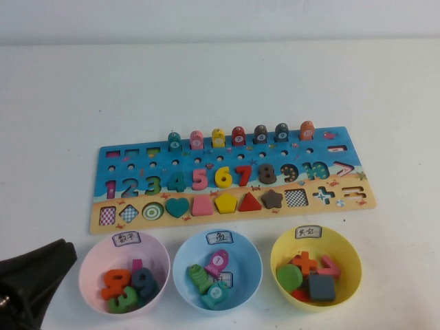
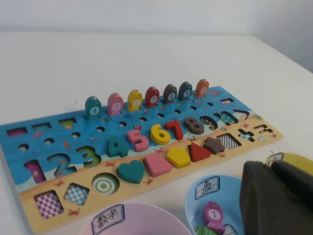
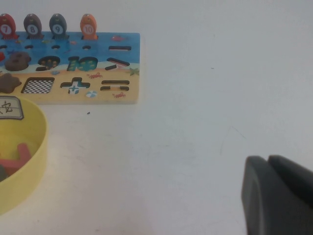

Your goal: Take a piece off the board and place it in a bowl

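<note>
The green numeral 3 (image 1: 125,300) is no longer on the puzzle board (image 1: 357,201). It lies in the pale pink bowl (image 1: 89,265) at the near-left part of the desk, touching a dark grey 9 (image 1: 144,280) and an orange piece. On the board, the slots for 1, 2 and 3 look empty, while the teal 4 (image 1: 177,182) sits in its place just beside them.

The left gripper (image 2: 271,196) is at the near-left corner of the desk, near the pink bowl. Its jaws are clenched with nothing between them. In the high view only the dark-covered left arm (image 1: 34,282) shows, at that same corner.

The right gripper (image 3: 269,196) hangs over bare desk toward the right edge, well apart from the yellow bowl (image 3: 34,161). Its jaws are also pressed together and carry nothing.

The drop itself seems done, so I judge the step in hand to be getting the left arm clear. To do this well:

1. Move away from the pink bowl's rim toward the near edge, not across it, because a light plastic bowl would slide easily if nudged.
2. Stay above rim level until clear.
3. Keep the right arm parked.
</note>
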